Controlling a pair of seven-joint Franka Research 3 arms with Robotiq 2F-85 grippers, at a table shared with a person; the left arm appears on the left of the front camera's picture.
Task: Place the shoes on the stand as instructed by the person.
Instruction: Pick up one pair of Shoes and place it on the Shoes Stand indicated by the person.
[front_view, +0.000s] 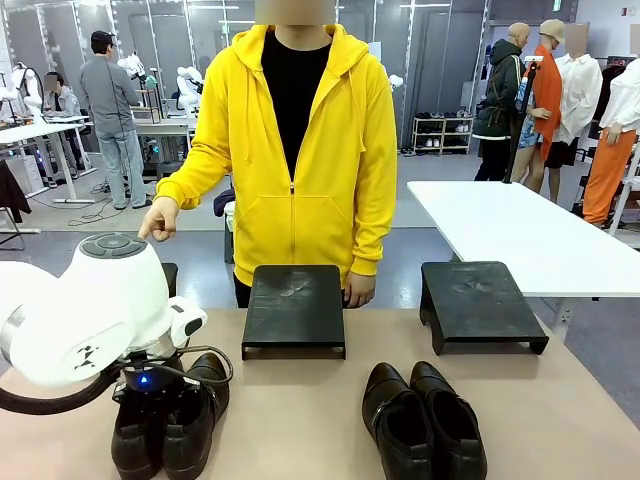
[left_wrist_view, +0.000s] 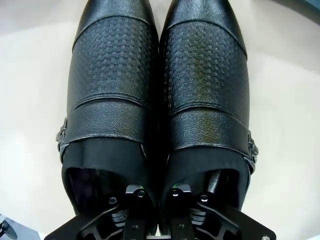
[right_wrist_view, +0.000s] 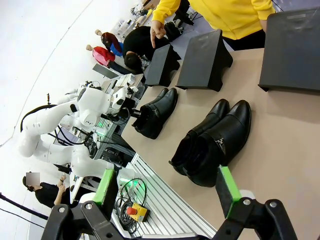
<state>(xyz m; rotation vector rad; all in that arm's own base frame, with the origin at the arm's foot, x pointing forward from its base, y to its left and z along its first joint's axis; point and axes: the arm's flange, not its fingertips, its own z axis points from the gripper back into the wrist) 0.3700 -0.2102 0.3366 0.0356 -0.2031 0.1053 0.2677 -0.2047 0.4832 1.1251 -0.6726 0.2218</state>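
Observation:
Two pairs of dark glossy shoes stand on the tan table. My left gripper (front_view: 150, 392) reaches down into the left pair (front_view: 190, 425). In the left wrist view its fingertips (left_wrist_view: 135, 192) sit inside the two shoe openings, and the gripper (left_wrist_view: 157, 192) is shut on the touching inner walls of the textured black shoes (left_wrist_view: 115, 90). The right pair (front_view: 425, 425) lies untouched. My right gripper (right_wrist_view: 166, 192) hangs open above the table's near edge, short of that pair (right_wrist_view: 215, 142). The person (front_view: 300, 150) in the yellow hoodie points a finger (front_view: 158, 220) down toward the far left.
Three black stands sit along the far edge: the left one (front_view: 170, 275) mostly behind my left arm, the middle one (front_view: 294, 310), the right one (front_view: 480, 303). A white table (front_view: 520, 230) stands beyond at the right.

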